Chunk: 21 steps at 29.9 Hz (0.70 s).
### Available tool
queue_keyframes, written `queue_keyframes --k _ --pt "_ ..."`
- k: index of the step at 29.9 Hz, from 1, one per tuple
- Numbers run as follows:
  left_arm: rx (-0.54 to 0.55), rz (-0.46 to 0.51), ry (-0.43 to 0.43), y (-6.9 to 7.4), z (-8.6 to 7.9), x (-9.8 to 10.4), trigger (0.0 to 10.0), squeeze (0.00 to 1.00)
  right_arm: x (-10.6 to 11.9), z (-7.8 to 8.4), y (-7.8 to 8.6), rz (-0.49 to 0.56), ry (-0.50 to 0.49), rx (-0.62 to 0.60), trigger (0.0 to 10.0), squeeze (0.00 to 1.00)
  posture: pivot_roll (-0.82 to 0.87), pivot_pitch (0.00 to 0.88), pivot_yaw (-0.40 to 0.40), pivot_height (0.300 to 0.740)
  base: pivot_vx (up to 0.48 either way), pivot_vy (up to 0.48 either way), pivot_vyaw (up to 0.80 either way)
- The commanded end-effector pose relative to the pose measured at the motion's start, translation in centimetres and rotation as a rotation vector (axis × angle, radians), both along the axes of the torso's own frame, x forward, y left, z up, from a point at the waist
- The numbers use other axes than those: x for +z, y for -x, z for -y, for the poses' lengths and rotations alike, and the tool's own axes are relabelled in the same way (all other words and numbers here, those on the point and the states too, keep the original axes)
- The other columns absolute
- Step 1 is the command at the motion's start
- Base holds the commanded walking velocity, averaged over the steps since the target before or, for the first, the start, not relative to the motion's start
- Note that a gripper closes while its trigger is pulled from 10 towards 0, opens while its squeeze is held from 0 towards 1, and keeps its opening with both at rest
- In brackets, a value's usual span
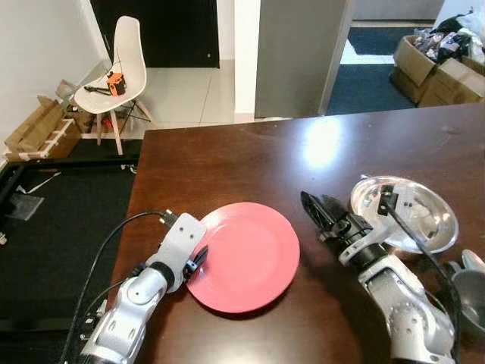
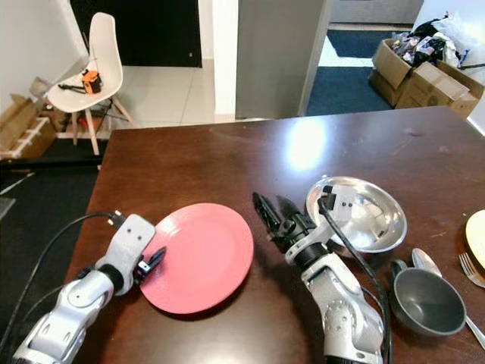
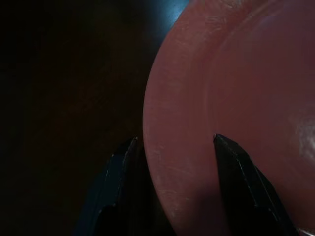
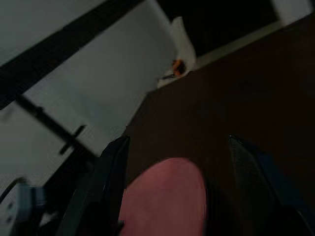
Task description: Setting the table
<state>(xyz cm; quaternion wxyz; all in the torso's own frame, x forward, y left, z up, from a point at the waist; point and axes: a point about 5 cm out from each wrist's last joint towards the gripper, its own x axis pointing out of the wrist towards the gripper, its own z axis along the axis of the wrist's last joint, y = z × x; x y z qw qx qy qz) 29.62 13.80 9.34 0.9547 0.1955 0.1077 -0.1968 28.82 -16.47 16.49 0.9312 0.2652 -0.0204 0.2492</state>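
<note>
1. At the near-left rim of the pink plate (image 1: 244, 255) you have the left gripper (image 1: 198, 258), fingers parted, one finger (image 3: 244, 182) over the plate's surface and the other (image 3: 114, 182) outside the edge over the dark table (image 1: 250, 163); the rim sits between them, and you cannot tell whether they actually pinch it.
2. Across the plate from that gripper you see the right gripper (image 2: 268, 209), raised a little above the table with its two black fingers spread and nothing between them; your right wrist view looks past those fingers (image 4: 110, 182) toward the plate (image 4: 165, 196).
3. Just behind and to the outer side of your right gripper lies a shiny metal bowl (image 2: 371, 220), with the arm's wrist and cable crossing its near-left rim.
4. Further out on that side, nearer you, sits a dark grey mug (image 2: 426, 303), with a spoon (image 2: 424, 260) just beside it, a fork (image 2: 471, 271) past that, and a yellow plate (image 2: 477, 235) at the frame edge.
5. Beyond the table's far edge, off your left gripper's side, stands a white chair (image 1: 114, 72) carrying an orange object (image 1: 115, 82), with cardboard boxes (image 1: 38, 133) on the floor beside it.
6. Off your right gripper's side, far back, more cardboard boxes (image 2: 413, 64) hold mixed items.
</note>
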Motion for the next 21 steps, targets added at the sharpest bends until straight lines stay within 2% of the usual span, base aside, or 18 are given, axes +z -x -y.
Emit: queue_keyframes --k 1,3,6,9,11,13,16,19,21 --pt "0.019 -0.123 -0.044 1.2 -0.6 -2.7 10.0 0.0 -0.8 -0.6 0.4 -0.045 0.003 0.036 10.0 0.0 0.01 0.065 0.107 0.74 0.0 0.0 0.0" --pt "0.018 -0.122 -0.043 1.2 -0.6 -2.7 10.0 0.0 -1.3 -0.7 0.4 -0.064 0.018 0.031 10.0 0.0 0.02 0.065 0.103 0.74 0.0 0.0 0.0" --pt "0.014 -0.112 -0.041 1.2 -0.5 -2.8 10.0 0.0 -3.8 -0.8 1.1 -0.199 0.06 -0.005 10.0 0.0 0.01 0.065 0.102 0.74 0.0 0.0 0.0" --pt "0.011 -0.108 -0.044 1.2 -0.6 -2.8 10.0 0.0 -4.6 -0.8 1.5 -0.243 0.059 -0.005 10.0 0.0 0.01 0.062 0.102 0.74 0.0 0.0 0.0" --pt "0.008 -0.104 -0.046 1.2 -0.6 -2.8 10.0 0.0 -6.0 -1.1 2.3 -0.322 0.084 0.004 10.0 0.0 0.01 0.06 0.1 0.74 0.0 0.0 0.0" --pt "0.008 -0.102 -0.047 1.2 -0.6 -2.8 10.0 0.0 -6.4 -1.1 2.5 -0.339 0.094 0.004 10.0 0.0 0.01 0.06 0.1 0.74 0.0 0.0 0.0" --pt "0.007 -0.097 -0.045 1.2 -0.6 -2.8 10.0 0.0 -6.7 -1.5 3.1 -0.358 0.034 0.032 10.0 0.0 0.01 0.056 0.102 0.74 0.0 0.0 0.0" --pt "0.004 -0.095 -0.04 1.3 -0.5 -2.7 10.0 0.0 -6.4 -2.8 3.2 -0.334 -0.106 0.125 10.0 0.0 0.02 0.049 0.105 0.74 0.0 0.0 0.0" --pt "0.003 -0.092 -0.039 1.2 -0.6 -2.7 10.0 0.0 -6.2 -3.5 3.0 -0.325 -0.156 0.183 10.0 0.0 0.02 0.047 0.105 0.74 0.0 0.0 0.0"
